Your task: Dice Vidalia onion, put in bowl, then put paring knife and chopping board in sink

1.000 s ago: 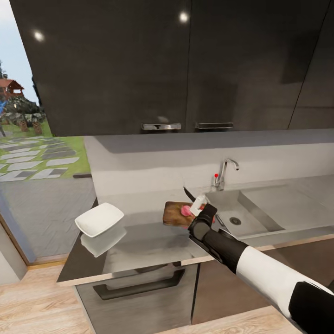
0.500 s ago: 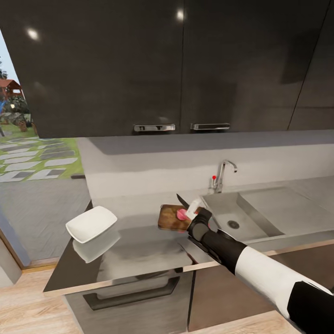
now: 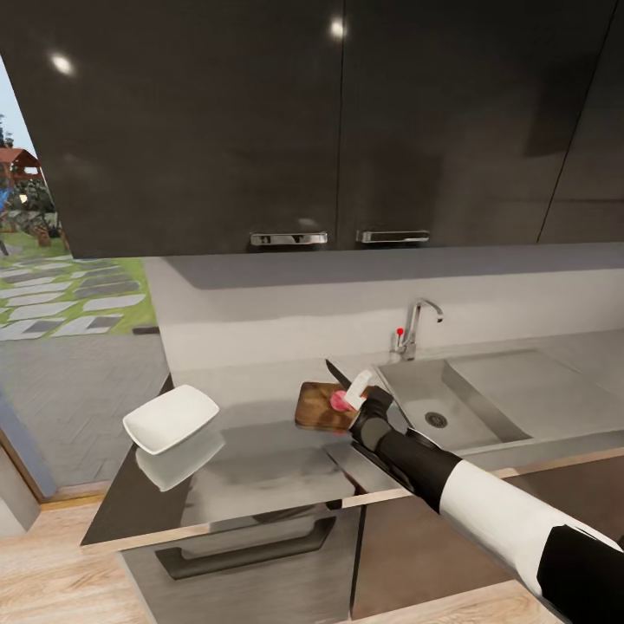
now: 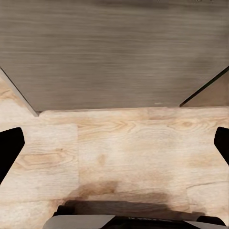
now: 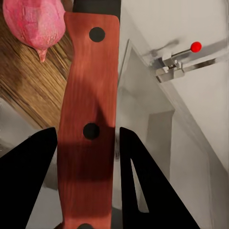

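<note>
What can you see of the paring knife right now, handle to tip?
The paring knife has a reddish-brown, wood-grained handle with dark rivets. The right pincer is shut on the handle, a dark finger on either side. In the head view its slim dark blade slants up and away from the pincer, above the chopping board. The pink Vidalia onion lies on the board beside the handle's blade end. Whether the blade touches anything is unclear.

paring knife (image 5: 88,119) blade: cut off | Vidalia onion (image 5: 34,25): cropped

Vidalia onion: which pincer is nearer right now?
Right. The right pincer, gripping the paring knife, sits beside the Vidalia onion on the chopping board. The left pincer faces wooden floor.
</note>
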You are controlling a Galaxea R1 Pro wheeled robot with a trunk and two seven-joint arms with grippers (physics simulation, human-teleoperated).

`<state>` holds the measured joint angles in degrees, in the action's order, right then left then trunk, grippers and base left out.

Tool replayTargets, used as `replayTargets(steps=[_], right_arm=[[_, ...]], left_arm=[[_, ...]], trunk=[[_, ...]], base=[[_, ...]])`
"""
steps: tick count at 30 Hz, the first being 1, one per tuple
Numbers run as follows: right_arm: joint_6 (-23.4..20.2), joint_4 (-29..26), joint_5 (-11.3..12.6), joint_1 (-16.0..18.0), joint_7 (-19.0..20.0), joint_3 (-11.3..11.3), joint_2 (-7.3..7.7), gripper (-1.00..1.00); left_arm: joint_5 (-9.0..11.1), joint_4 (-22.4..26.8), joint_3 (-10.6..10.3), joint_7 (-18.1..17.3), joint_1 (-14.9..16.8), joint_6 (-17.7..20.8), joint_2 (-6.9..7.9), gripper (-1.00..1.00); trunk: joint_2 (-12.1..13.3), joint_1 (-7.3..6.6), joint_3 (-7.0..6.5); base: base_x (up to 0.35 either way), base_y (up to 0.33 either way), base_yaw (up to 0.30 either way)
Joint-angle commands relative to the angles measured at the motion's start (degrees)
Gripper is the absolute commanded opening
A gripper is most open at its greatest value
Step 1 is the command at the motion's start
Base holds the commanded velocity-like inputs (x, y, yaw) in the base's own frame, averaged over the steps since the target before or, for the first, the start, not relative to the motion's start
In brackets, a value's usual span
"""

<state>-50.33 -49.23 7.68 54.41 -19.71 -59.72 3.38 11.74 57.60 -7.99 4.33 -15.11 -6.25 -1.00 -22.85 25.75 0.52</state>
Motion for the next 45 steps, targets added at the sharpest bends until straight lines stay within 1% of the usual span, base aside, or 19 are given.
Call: replayTargets(steps=[1, 7, 14, 45], right_arm=[[0.16, -0.08, 0.58, 0.08, -0.55, -0.3, 0.05, -1.0], [2.03, -0.08, 0.58, 0.08, -0.65, -0.42, 0.09, -1.0], [2.0, 0.0, 0.67, 0.08, -0.68, -0.63, 0.15, -1.0], [1.9, 0.28, 0.66, 0.08, -0.77, -0.59, 0.13, -1.0]], left_arm=[[0.47, 0.04, -0.18, 0.33, -0.01, -0.16, 0.03, 1.0], [0.47, 0.08, -0.16, 0.33, -0.02, -0.16, 0.03, 1.0], [0.47, -0.07, -0.18, 0.33, -0.02, -0.16, 0.03, 1.0], [0.47, 0.23, -0.18, 0.39, -0.04, -0.16, 0.03, 1.0]], trunk=[[-0.07, 0.03, 0.06], [-0.07, 0.03, 0.06], [-0.07, 0.03, 0.22], [-0.07, 0.03, 3.05]], base=[[0.0, 0.0, 0.0], [0.0, 0.0, 0.0], [0.0, 0.0, 0.0], [0.0, 0.0, 0.0]])
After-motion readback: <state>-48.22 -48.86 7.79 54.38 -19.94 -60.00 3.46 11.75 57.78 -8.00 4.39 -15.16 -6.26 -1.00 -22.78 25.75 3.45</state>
